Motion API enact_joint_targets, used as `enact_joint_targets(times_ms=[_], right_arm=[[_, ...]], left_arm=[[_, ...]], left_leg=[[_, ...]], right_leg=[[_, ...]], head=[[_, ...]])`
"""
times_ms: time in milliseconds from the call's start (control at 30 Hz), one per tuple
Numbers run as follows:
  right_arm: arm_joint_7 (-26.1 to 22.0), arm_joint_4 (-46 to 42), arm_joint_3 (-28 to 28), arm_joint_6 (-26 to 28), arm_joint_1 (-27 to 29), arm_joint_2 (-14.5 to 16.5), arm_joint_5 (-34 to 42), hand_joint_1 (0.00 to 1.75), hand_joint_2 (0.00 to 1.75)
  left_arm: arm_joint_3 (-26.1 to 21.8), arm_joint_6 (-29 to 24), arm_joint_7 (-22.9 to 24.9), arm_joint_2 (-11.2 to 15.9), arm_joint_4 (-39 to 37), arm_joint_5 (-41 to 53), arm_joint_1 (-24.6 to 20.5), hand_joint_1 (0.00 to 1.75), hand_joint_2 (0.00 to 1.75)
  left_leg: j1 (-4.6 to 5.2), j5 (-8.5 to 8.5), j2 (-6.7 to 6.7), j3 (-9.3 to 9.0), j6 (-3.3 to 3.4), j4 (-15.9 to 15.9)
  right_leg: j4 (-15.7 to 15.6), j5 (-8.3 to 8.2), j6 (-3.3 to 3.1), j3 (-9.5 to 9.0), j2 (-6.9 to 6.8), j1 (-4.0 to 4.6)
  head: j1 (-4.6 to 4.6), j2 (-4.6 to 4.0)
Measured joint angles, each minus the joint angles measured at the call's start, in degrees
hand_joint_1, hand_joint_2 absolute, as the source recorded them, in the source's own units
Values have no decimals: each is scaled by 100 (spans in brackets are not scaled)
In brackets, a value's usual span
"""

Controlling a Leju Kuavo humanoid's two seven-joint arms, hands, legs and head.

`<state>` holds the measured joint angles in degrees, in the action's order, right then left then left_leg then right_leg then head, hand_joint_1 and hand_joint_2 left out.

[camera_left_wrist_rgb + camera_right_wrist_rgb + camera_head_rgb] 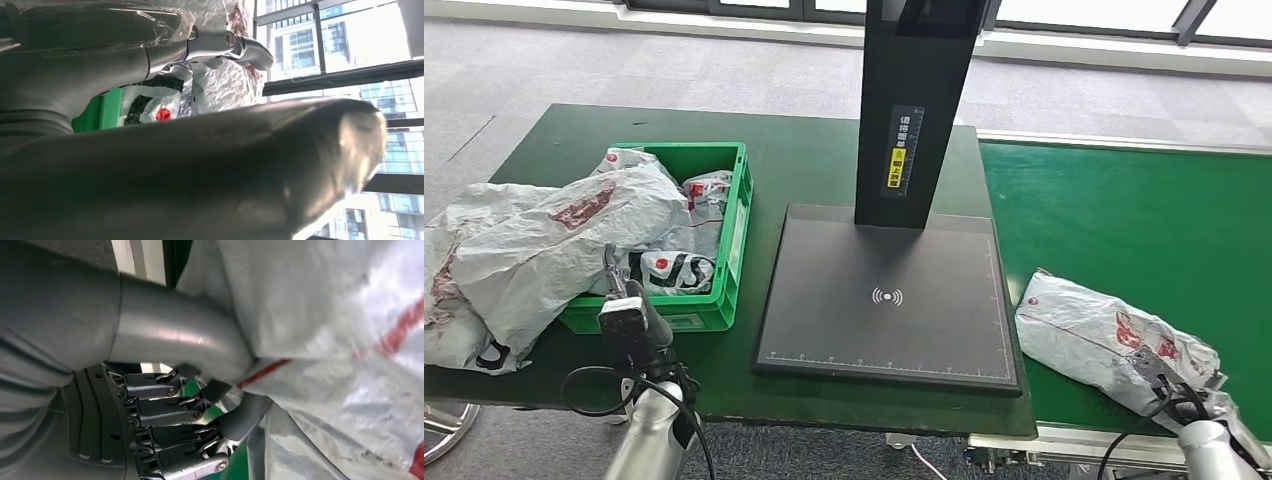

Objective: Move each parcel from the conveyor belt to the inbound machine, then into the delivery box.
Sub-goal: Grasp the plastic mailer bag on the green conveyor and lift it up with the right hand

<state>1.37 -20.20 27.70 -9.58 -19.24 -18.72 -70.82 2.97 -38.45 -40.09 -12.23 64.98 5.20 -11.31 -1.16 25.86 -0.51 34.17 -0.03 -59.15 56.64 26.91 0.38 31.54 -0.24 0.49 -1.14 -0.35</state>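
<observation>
Head view looks down from high; both wrist views sit close behind each robot hand.

We see silver arms with looped black cables, a left hand (627, 318) with grey thumb, and a right hand (165, 425) with dark, screw-jointed fingers.

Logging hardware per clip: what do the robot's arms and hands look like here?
Both arms are silver tubes with loose black cables looping near the wrists. The left hand and right hand have grey ribbed covers, a thick smooth grey thumb, and dark segmented fingers with bare metal links and screws.
</observation>
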Motion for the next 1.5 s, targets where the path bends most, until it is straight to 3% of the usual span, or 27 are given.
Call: enact_joint_targets(times_ms=[367,533,733,933,1067,1200,1233,1333,1367,1500], right_arm=[[2,0,-101,54,35,9,-59,175,175],[-101,0,-216,1021,-10,125,-188,175,175],[-126,0,-287,1333,-92,224,-195,175,175],[-1416,-299,-245,3017,-205,427,741,175,175],[-2175,-1417,-283,3179,-55,676,1777,175,175],[-2335,-2560,-577,3280,310,917,2349,175,175],[-2345,-2759,-645,3305,378,959,2398,143,175],[-2171,-3139,-820,3362,511,1031,2374,12,175],[-1989,-3192,-889,3377,532,1037,2262,0,175],[-1209,-3140,-1107,3387,525,1033,1706,0,175]], left_arm=[[22,71,119,16,-41,-16,2,0,0],[26,47,150,71,70,-94,156,0,0],[26,45,160,128,284,-96,345,0,0],[19,-37,177,168,620,-96,656,0,0],[-22,-15,160,170,768,-116,798,0,0],[-54,36,92,175,787,-194,835,0,0],[-63,43,84,176,787,-202,835,0,0],[-75,73,63,178,786,-215,834,0,0],[-76,85,56,179,782,-221,831,0,0],[-77,137,48,185,755,-261,814,0,0]], left_leg=[[-5,8,20,-9,-3,0],[6,7,23,0,-3,2],[10,7,30,13,-2,2],[61,-9,37,57,14,3],[72,-21,10,72,23,3],[72,-21,1,83,18,4],[72,-21,3,85,16,5],[72,-20,6,86,15,5],[72,-20,6,86,15,5],[74,-20,9,87,15,5]], right_leg=[[-1,-1,-3,-4,22,6],[4,-7,0,-4,29,14],[5,-11,2,6,39,10],[45,-22,15,75,42,-39],[55,-19,16,93,19,-50],[65,-11,11,104,10,-50],[66,-10,11,108,12,-50],[66,-9,9,113,14,-51],[66,-9,9,113,14,-51],[66,-9,9,114,15,-53]], head=[[-2,0],[0,0],[0,0],[1,0],[-1,1],[0,0],[0,0],[0,0],[0,0],[0,0]])
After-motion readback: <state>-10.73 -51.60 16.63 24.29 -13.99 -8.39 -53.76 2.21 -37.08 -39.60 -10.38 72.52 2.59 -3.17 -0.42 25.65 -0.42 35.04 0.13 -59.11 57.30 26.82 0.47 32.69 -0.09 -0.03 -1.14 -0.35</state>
